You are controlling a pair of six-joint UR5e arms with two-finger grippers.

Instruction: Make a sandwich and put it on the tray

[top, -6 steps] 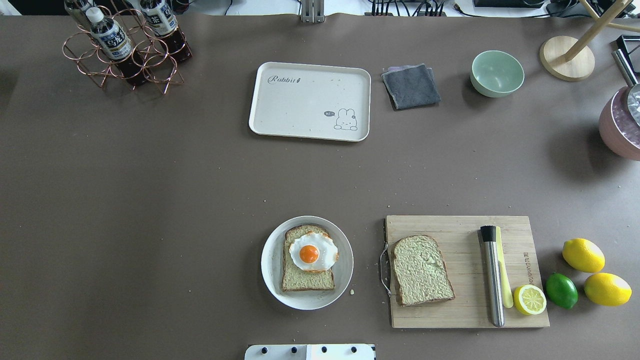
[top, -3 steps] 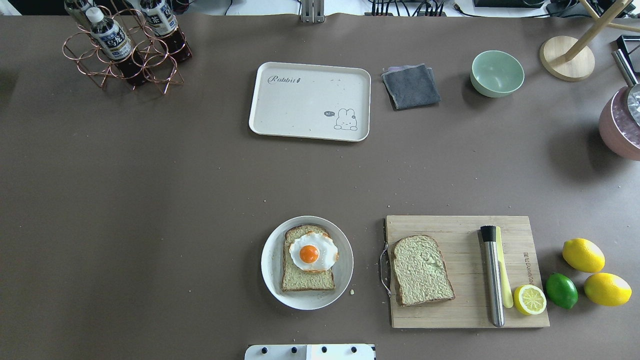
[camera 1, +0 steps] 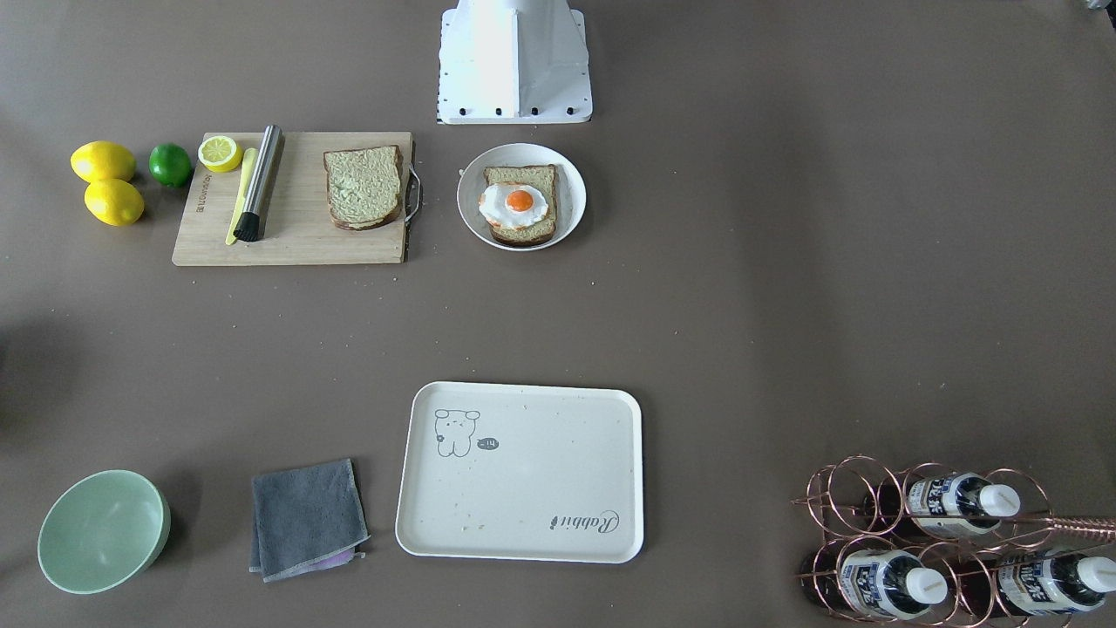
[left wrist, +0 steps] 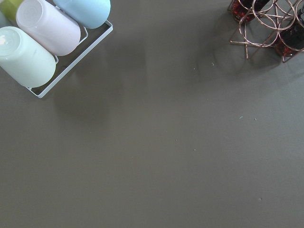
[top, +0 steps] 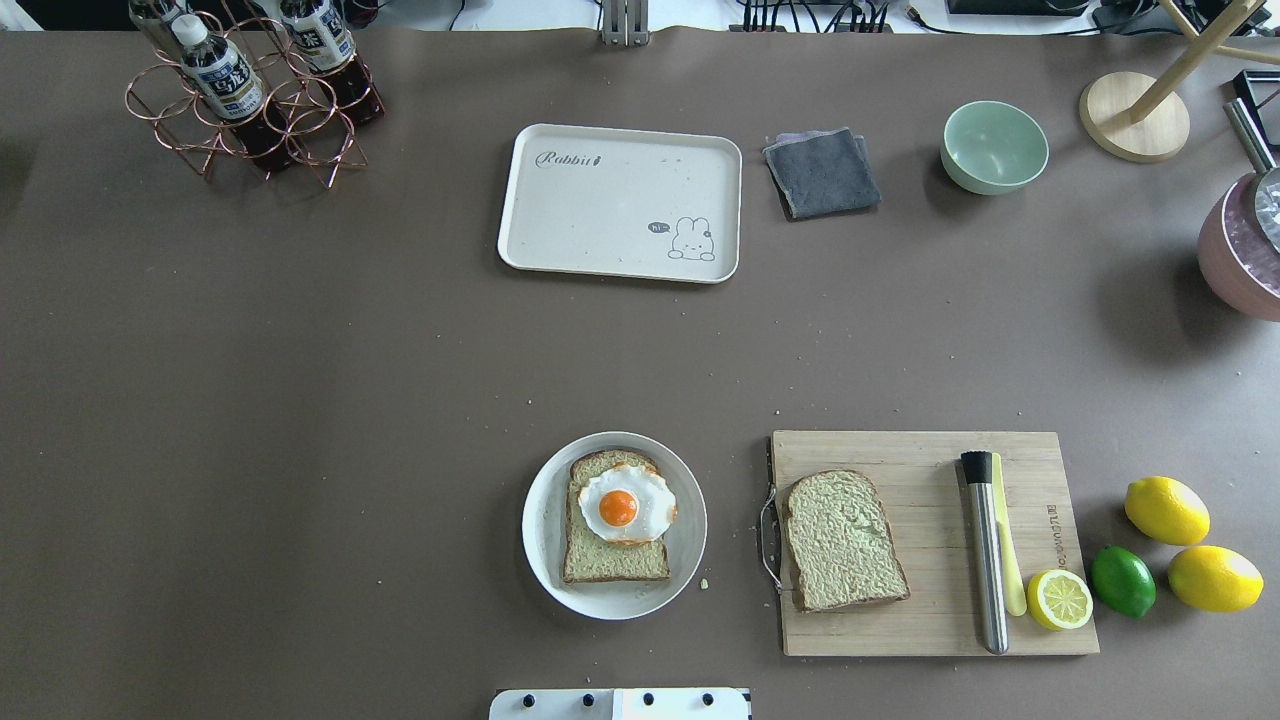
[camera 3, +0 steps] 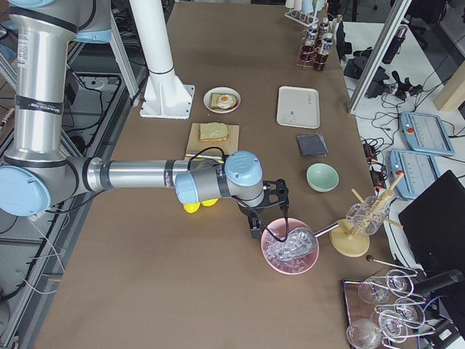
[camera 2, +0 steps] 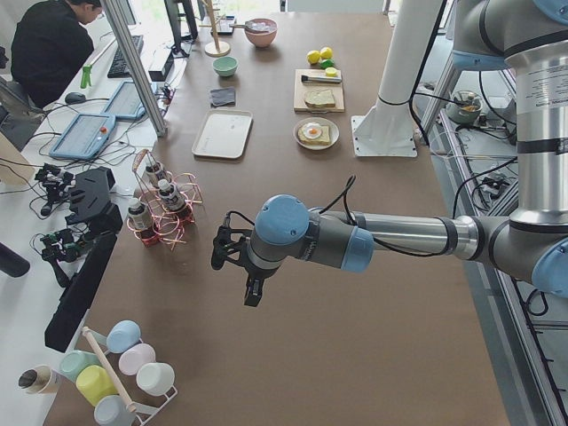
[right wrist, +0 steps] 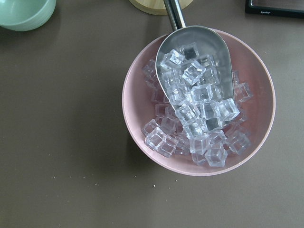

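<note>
A bread slice topped with a fried egg (top: 618, 510) lies on a round white plate (top: 540, 525) near the robot base; it also shows in the front-facing view (camera 1: 519, 202). A bread slice with pale greenish spread (top: 845, 540) lies on the wooden cutting board (top: 930, 620). The cream tray (top: 600, 215) sits bare at the far middle of the table. My left gripper (camera 2: 235, 280) hangs over bare table at the far left end; my right gripper (camera 3: 269, 222) hangs over the pink ice bowl at the far right end. I cannot tell whether either is open or shut.
A steel tool (top: 985, 550) and a half lemon (top: 1060, 599) lie on the board, lemons and a lime (top: 1122, 580) by it. A grey cloth (top: 822, 172) and a green bowl (top: 993, 147) sit right of the tray. A bottle rack (top: 250, 95) stands far left. The pink ice bowl (right wrist: 142, 85) holds a scoop.
</note>
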